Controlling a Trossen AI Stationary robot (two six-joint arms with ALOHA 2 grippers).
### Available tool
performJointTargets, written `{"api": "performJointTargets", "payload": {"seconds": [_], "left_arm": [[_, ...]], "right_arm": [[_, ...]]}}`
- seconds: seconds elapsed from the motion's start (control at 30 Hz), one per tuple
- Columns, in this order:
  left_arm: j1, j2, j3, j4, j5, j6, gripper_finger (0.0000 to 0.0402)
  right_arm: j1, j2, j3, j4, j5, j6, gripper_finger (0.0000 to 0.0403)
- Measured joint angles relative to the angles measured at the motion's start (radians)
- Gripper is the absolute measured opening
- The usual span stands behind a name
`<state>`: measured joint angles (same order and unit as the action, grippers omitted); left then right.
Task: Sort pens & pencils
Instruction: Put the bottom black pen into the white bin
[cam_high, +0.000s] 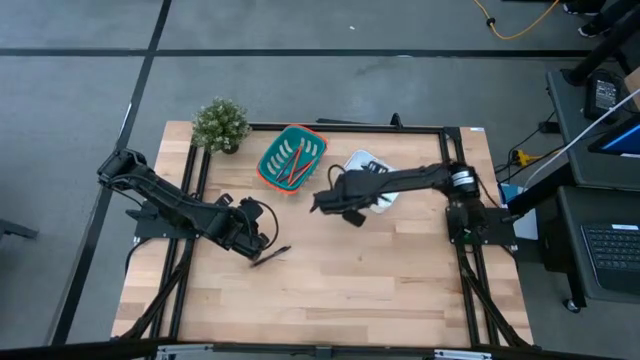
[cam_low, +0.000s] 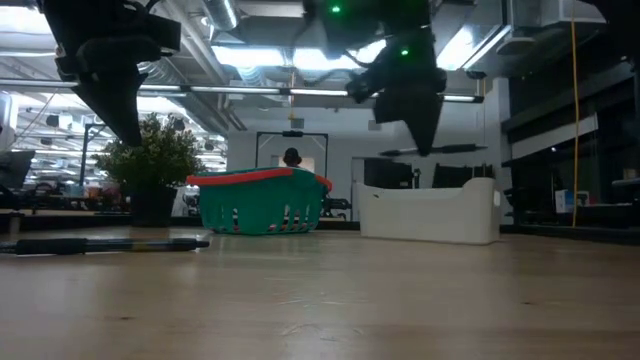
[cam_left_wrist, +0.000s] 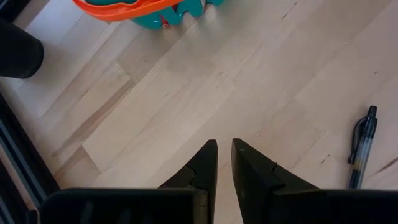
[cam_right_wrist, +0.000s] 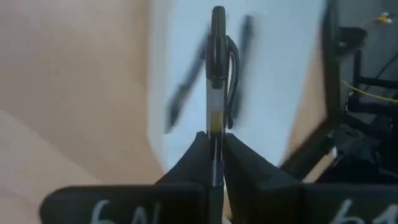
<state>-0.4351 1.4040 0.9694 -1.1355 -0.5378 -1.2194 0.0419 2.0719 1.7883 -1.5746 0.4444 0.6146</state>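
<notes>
A black pen (cam_high: 270, 257) lies flat on the wood just in front of my left gripper (cam_high: 256, 240); the same pen (cam_left_wrist: 360, 149) shows in the left wrist view and again (cam_low: 100, 244) in the low view. My left gripper (cam_left_wrist: 224, 146) hangs above the table, shut with only a slit between its fingers and nothing in it. My right gripper (cam_high: 322, 203) hovers over the white tray (cam_high: 362, 160) and is shut on another pen (cam_right_wrist: 216, 68). Two more pens (cam_right_wrist: 186, 87) lie blurred in the tray (cam_right_wrist: 280, 74). Orange-red pencils (cam_high: 296, 168) rest in the teal basket (cam_high: 270, 165). My right gripper pinches the pen's clear barrel (cam_right_wrist: 214, 124) between its two fingers. The pen lies across the fingertips and sticks out to either side, its black clip end (cam_right_wrist: 219, 31) farthest away. It is lifted clear, with the white tray beneath it.
A small potted plant (cam_high: 220, 125) stands at the far left corner, next to the basket. The basket (cam_low: 262, 200) and tray (cam_low: 430, 210) sit along the far side. Bare wood (cam_high: 350, 290) fills the near half of the table. A black frame (cam_high: 350, 126) edges it.
</notes>
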Motion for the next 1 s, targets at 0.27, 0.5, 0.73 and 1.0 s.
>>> {"api": "performJointTargets", "payload": {"seconds": [0.27, 0.5, 0.73, 1.0], "left_arm": [[0.012, 0.000, 0.000, 0.006, 0.000, -0.001, 0.0043], [0.018, 0.000, 0.000, 0.009, 0.002, -0.005, 0.0043], [0.025, 0.000, 0.000, 0.015, 0.003, -0.006, 0.0043], [0.026, 0.000, 0.000, 0.024, 0.004, -0.003, 0.0043]], "right_arm": [[-0.093, -0.137, -0.166, 0.101, 0.053, -0.054, 0.0027], [-0.188, -0.143, -0.302, 0.275, 0.018, -0.187, 0.0027], [-0.227, -0.142, -0.345, 0.366, 0.005, -0.254, 0.0027], [-0.258, -0.142, -0.351, 0.447, -0.031, -0.298, 0.0027]]}}
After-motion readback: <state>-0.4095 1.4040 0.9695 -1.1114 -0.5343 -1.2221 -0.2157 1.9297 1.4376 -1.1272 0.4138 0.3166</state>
